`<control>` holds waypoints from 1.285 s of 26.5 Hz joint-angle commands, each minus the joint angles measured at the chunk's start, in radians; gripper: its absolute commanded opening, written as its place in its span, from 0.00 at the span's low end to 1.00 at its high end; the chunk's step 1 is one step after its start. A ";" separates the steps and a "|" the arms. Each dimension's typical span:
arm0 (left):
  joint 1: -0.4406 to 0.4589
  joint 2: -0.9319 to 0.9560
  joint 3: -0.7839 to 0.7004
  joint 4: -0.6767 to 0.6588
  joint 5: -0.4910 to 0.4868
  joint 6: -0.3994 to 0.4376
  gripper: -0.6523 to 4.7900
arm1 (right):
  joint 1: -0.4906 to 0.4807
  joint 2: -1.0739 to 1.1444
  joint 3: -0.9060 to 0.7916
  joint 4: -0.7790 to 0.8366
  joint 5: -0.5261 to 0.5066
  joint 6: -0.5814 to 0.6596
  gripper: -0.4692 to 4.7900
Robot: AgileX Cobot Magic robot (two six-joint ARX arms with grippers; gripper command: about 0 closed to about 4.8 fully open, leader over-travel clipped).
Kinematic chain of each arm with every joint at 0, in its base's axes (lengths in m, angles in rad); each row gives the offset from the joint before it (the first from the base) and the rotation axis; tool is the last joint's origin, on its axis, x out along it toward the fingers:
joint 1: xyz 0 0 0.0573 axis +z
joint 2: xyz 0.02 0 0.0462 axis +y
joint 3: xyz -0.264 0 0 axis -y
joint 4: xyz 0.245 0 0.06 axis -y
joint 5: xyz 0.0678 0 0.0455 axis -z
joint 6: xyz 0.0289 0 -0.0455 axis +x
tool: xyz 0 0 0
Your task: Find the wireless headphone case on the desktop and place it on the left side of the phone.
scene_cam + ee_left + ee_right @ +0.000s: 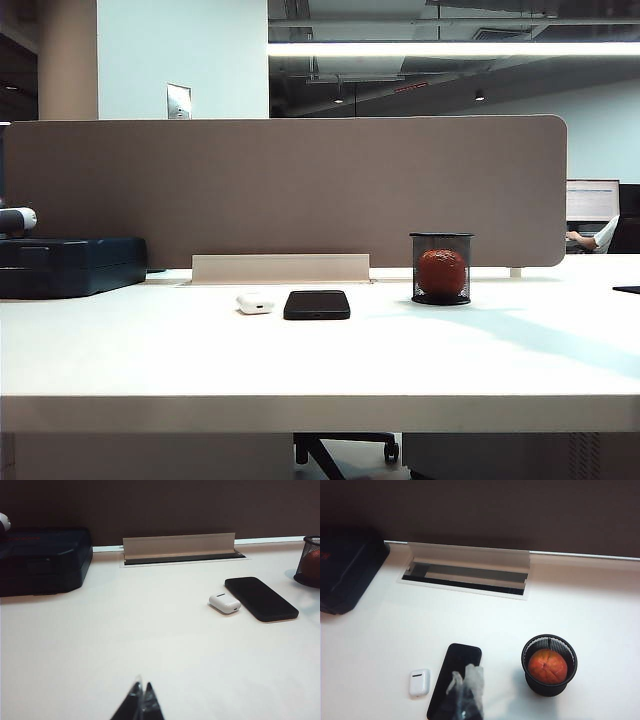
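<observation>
The left gripper (pixel 141 700) sat closed low over the desktop (pixel 320 370); the right gripper (pixel 466 682) hung closed, empty, above the phone (pixel 317 305). The wireless headphone case (pixel 255 302) lay just left of the phone. Farther back, a black mesh cup (pixel 441 268) held an orange (pixel 442 271).

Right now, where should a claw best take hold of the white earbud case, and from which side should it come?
Come from straight above and close on the two long sides of the wireless headphone case. It lies flat and low on the desktop, with a small gap to the phone, so one finger must slip into that gap. The left claw, shut, hovers nearest.
</observation>
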 commanded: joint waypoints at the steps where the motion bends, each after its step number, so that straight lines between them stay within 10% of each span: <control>1: 0.002 0.001 0.002 0.006 0.000 -0.003 0.11 | 0.001 -0.031 -0.025 0.013 0.000 0.004 0.07; 34: 0.002 0.001 0.002 0.006 0.000 -0.003 0.11 | -0.010 -0.315 -0.594 0.131 0.134 -0.056 0.07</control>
